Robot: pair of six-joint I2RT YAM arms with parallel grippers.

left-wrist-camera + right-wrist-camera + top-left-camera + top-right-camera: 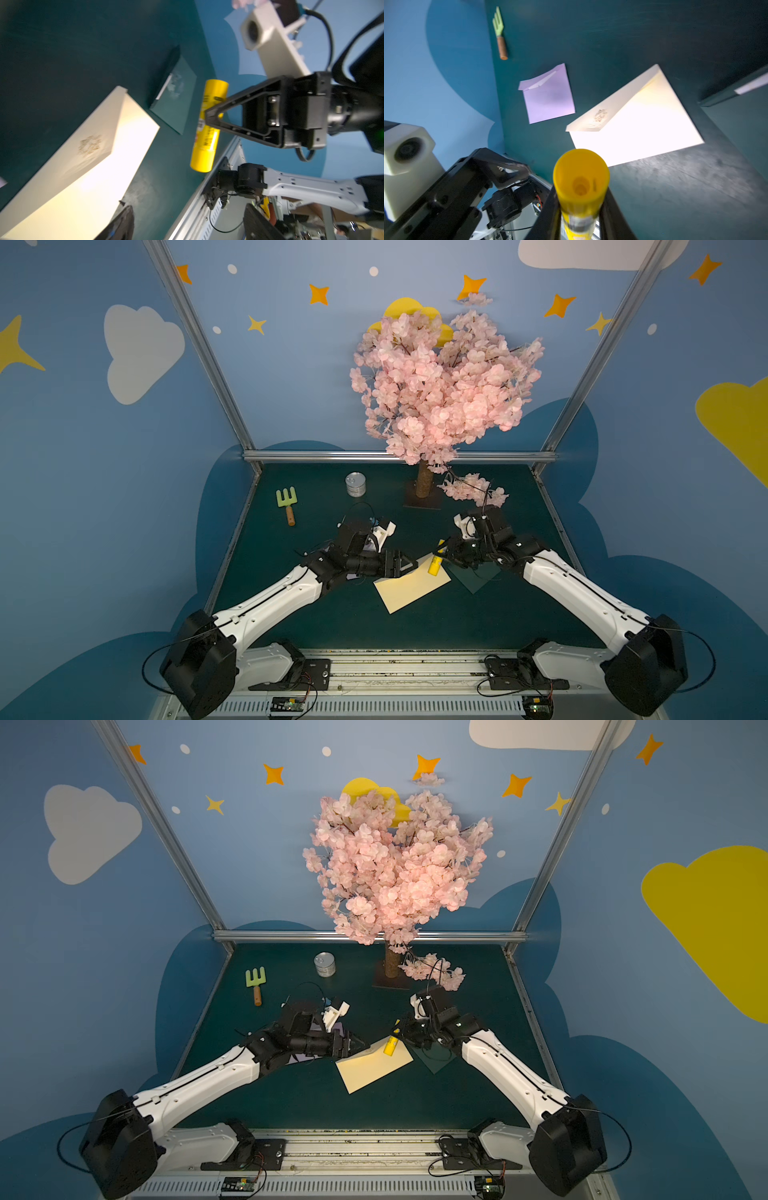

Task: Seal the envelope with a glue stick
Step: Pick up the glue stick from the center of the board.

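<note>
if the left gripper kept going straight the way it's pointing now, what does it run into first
Most likely the glue stick, which the right gripper holds by the cream envelope. The left gripper points across at it. Depth is unclear, so it could pass just beside.

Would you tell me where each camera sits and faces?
Top views: high behind both arms, looking down over them at the table.
Left wrist: faces the right jaws, shut on the glue stick; own jaw shows.
Right wrist: looks along the glue stick at the cream envelope; own jaws show.
Wrist views share that envelope.
</note>
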